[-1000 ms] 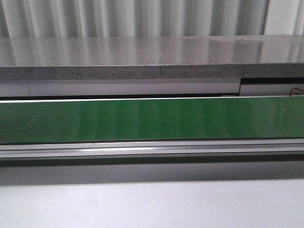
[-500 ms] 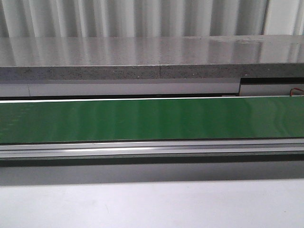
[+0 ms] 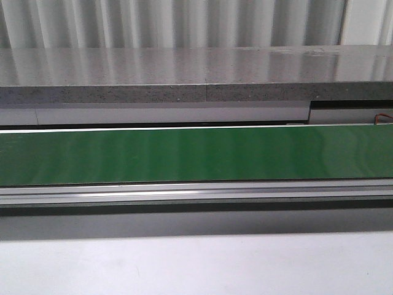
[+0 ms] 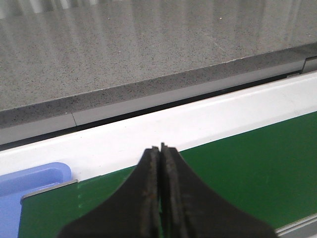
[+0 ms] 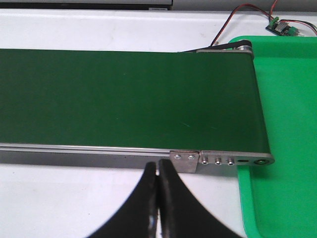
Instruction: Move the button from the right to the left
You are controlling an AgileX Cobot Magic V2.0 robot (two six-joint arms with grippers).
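**Still no button in sight, both grippers closed and empty**

So, we find no button in any of the three views, and cannot say where it is; our guess is that the task has not properly begun.

Our left gripper [image 4: 160, 198] hangs over the left end of the green belt [image 4: 247, 168], its two dark fingers pressed flat together with nothing between them. Beside that end sits a pale blue tray [image 4: 29, 188] with rounded corners (very likely where the button is meant to end up). Our right gripper [image 5: 157, 203] is likewise shut on nothing, poised over the white table [image 5: 59, 198] just in front of the belt's metal side rail [image 5: 223, 159], near the right-hand roller. A bright green tray [image 5: 282, 124] lies right against that end, so we judge both arms are parked by the two ends of the conveyor, each within reach of its own tray.

The belt looks smooth and slightly glossy, a flat matte-green band framed by brushed aluminium with small screws. Behind it runs a speckled grey stone-like ledge [image 3: 184, 74], and a small circuit board [image 5: 283, 28] with red and black wires sits beyond the green tray.
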